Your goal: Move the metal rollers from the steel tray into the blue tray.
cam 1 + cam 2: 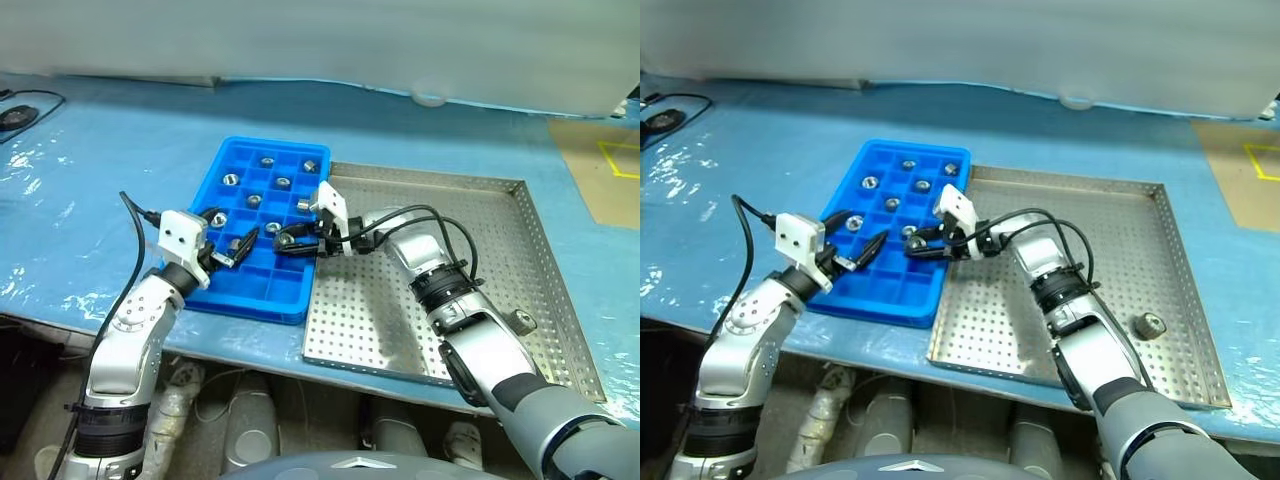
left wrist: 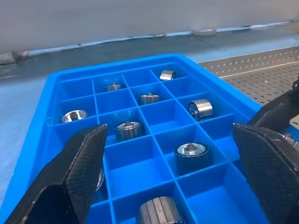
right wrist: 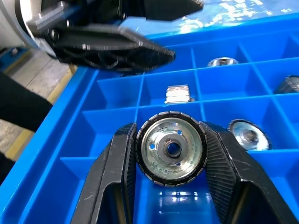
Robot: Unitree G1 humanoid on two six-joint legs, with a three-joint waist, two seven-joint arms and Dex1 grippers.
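Observation:
The blue tray (image 1: 292, 296) lies left of the steel tray (image 1: 470, 240), and several metal rollers (image 2: 200, 109) sit in its square compartments. My right gripper (image 3: 171, 134) is shut on one roller (image 3: 173, 149), gripping its ribbed rim from both sides just above a compartment near the blue tray's right edge. My left gripper (image 1: 862, 232) hovers open over the tray's near left part with nothing between its fingers (image 2: 74, 177). It faces the right gripper. One more roller (image 1: 1150, 323) lies on the steel tray's perforated floor near its right rim.
Both trays rest on a table covered in blue plastic sheet (image 1: 100, 180). A black cable and puck (image 1: 15, 115) lie at the far left. A brown patch with yellow tape (image 1: 610, 170) shows on the table top at the far right.

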